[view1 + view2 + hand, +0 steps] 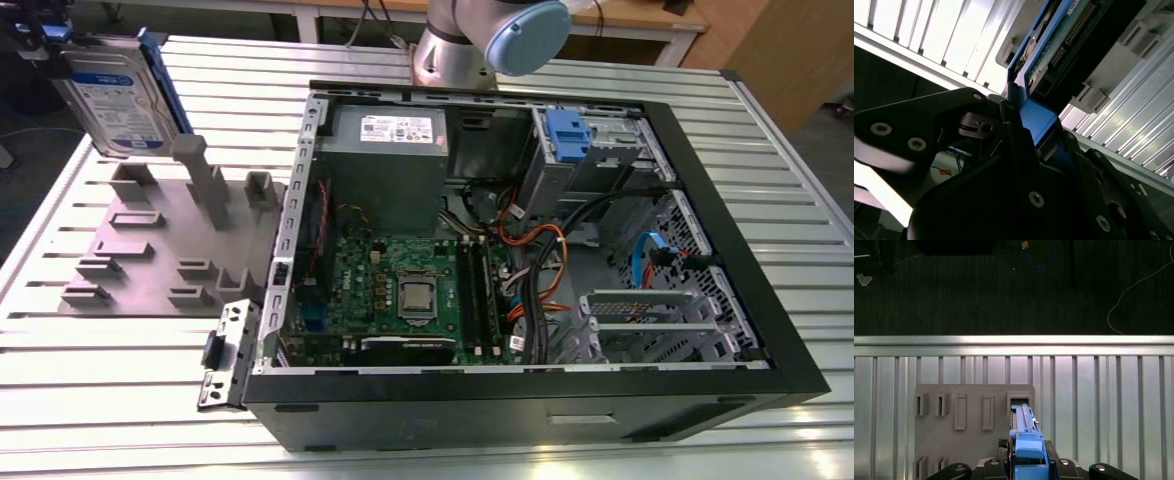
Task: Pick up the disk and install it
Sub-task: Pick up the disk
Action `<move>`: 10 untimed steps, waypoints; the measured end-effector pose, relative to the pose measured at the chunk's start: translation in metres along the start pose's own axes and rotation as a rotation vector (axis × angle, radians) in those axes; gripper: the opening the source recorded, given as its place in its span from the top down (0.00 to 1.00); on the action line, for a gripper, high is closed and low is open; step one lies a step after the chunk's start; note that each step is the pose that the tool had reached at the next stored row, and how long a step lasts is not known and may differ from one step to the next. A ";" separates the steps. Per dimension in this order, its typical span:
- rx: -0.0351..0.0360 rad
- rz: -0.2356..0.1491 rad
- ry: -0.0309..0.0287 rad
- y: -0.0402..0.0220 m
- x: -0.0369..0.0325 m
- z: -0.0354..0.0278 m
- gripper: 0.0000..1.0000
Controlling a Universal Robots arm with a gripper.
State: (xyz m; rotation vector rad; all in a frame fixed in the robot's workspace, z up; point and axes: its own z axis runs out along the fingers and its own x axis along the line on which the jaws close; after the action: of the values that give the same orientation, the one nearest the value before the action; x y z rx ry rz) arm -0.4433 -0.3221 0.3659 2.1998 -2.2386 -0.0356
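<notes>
Ribbed metal table [774, 180], dark carpet [954, 290] beyond its edge. The disk [118, 90] stands on edge with its long axis upright, just above the grey holder [147, 250] at the exterior view's left, beside the open computer case [747, 300]. The gripper [1026, 462] is clamped on its blue frame.

Plastic-framed disk [118, 95], ribbed metal table [790, 170]

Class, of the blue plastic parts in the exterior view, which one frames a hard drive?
The carrier around the disk, upright at the exterior view's upper left in the gripper; the blue clip inside the computer case holds none.
</notes>
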 end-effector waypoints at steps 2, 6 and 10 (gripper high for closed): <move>0.0000 0.000 0.0000 0.0000 0.0000 -0.0004 0.64; 0.0000 0.000 0.0000 0.0000 0.0000 -0.0013 0.64; -0.0001 0.000 0.0000 0.0000 0.0000 -0.0019 0.64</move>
State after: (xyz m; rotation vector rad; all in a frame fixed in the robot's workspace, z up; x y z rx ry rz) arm -0.4433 -0.3222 0.3677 2.1998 -2.2385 -0.0357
